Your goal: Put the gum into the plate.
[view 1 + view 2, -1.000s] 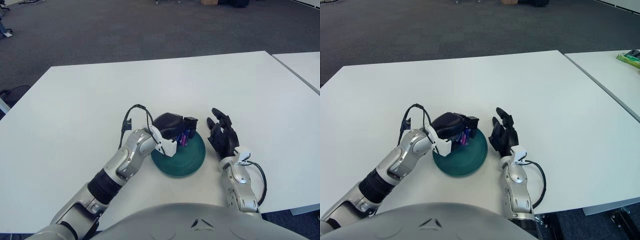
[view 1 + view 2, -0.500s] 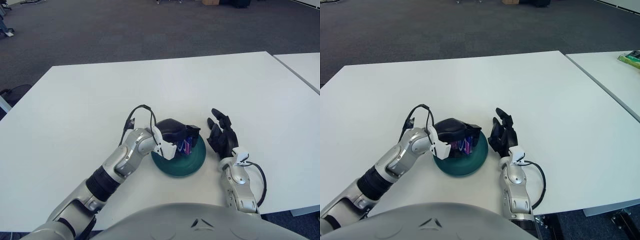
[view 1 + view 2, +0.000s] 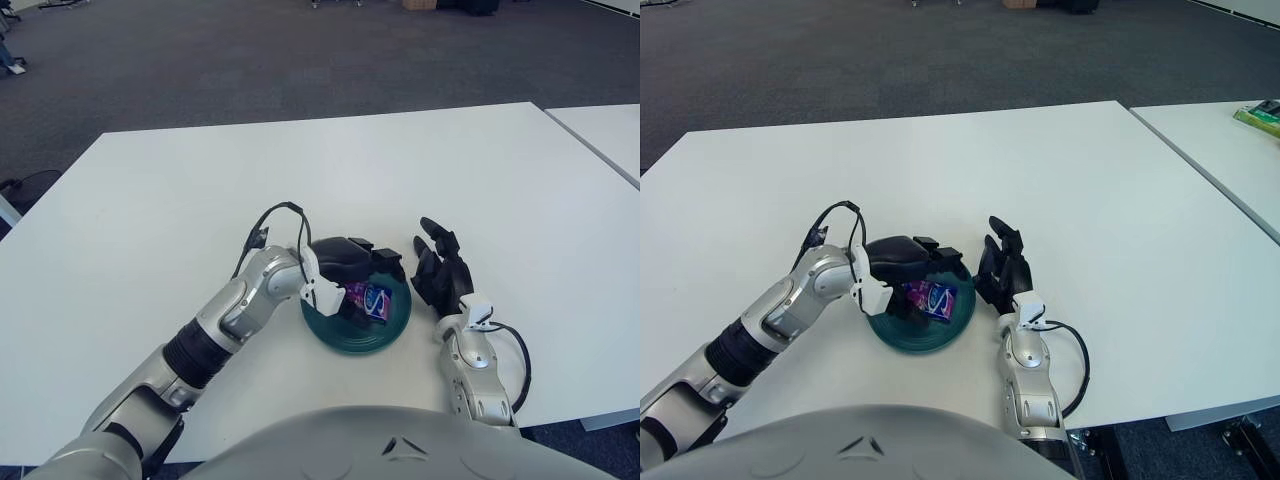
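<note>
Since the earlier frames the left hand (image 3: 352,262) has lowered over the plate (image 3: 393,326) and its fingers have come apart; the gum (image 3: 370,298), previously pinched upright between them, now lies flat inside the plate. The gum is a purple and blue packet resting on the plate's inner surface, toward its middle, just below the left hand's fingers. Whether a fingertip still touches the packet cannot be told; the fingers are spread and no longer close around it. The left hand hangs over the far-left portion of the plate, with its forearm reaching in from the lower left.

The plate is dark green and round, and sits on the white bench (image 3: 180,200) near its front edge.

The right hand (image 3: 443,275) shows just to the right of the plate, palm down, fingers extended and relaxed, holding nothing. It is close beside the plate's rim; contact with the rim cannot be confirmed.
</note>
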Tool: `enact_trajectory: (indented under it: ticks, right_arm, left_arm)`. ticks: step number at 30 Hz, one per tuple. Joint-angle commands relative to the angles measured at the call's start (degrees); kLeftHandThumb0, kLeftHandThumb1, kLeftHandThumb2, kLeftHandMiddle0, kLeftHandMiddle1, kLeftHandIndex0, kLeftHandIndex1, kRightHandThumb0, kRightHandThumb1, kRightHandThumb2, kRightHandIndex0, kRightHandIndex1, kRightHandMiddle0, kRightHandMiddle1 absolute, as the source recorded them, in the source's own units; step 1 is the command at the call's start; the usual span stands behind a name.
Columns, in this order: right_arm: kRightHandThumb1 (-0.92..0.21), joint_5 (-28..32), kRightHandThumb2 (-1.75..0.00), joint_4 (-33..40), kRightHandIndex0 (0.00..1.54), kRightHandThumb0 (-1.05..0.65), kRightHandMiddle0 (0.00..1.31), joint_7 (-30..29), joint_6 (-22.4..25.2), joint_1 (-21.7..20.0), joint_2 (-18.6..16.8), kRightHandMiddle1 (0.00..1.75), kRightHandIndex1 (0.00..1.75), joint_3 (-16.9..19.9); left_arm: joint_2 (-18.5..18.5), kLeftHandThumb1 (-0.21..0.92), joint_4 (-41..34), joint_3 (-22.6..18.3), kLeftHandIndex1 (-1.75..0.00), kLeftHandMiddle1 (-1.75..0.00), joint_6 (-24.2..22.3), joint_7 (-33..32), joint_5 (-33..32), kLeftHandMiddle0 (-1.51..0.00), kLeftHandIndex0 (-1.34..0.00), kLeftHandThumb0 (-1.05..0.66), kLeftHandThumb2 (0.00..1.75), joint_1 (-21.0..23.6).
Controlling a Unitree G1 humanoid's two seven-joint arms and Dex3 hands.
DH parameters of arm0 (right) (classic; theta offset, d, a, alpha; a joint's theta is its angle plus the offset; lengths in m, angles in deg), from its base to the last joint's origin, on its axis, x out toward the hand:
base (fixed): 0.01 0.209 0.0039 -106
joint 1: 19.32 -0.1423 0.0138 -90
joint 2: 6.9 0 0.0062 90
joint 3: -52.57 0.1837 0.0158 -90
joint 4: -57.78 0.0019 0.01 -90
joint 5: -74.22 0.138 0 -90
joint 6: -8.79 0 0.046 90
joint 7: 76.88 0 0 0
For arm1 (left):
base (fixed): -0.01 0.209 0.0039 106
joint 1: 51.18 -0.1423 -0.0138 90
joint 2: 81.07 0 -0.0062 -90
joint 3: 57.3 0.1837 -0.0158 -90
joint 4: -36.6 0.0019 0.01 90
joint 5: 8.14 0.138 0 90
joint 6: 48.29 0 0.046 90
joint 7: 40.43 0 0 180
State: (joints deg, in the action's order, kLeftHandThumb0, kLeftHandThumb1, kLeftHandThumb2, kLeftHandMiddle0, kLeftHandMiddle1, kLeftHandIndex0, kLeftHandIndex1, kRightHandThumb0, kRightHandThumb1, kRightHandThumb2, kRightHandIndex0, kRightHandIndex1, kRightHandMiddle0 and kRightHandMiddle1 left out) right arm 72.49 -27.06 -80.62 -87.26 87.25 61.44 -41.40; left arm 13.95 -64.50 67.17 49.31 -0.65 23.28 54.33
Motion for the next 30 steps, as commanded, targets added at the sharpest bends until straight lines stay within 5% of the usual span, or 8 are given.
enact_trajectory:
  ticks: [1, 16, 24, 30]
  right_arm:
    - [-0.92, -0.08, -0.94, -2.09, 0.28, -0.65, 0.0, -0.27, 2.41, 0.96, 0.15, 0.6, 0.0, 0.19]
    - [-0.92, -0.05, -0.93, -3.08, 0.28, -0.65, 0.0, -0.52, 2.22, 0.21, 0.04, 0.61, 0.0, 0.31]
    - [-0.92, 0.09, -0.93, -3.61, 0.31, -0.66, 0.0, -0.1, 1.87, -0.15, 0.36, 0.62, 0.02, 0.26]
    - [-0.92, -0.67, -0.93, -4.82, 0.32, -0.68, 0.0, -1.35, 0.82, -0.87, 0.29, 0.61, 0.01, 0.57]
  left_arm:
    - [0.44, 0.92, -0.18, -1.02, -0.53, -0.76, -0.85, 1.11, -1.06, -0.14, 0.0, -1.05, 0.23, 1.05]
    - [0.66, 0.92, -0.95, -2.3, -0.43, -0.2, -0.58, 0.03, -1.51, -0.25, 0.0, -1.05, 0.21, 0.42]
    - [0.49, 0.92, -0.89, -3.67, -0.4, -0.07, 0.03, -2.73, -1.6, -0.24, 0.0, -1.05, 0.25, -0.86]
    - [1.1, 0.92, -2.1, -8.3, -0.3, -0.02, -2.7, -8.07, -0.8, -0.14, 0.0, -1.05, 0.43, -6.12]
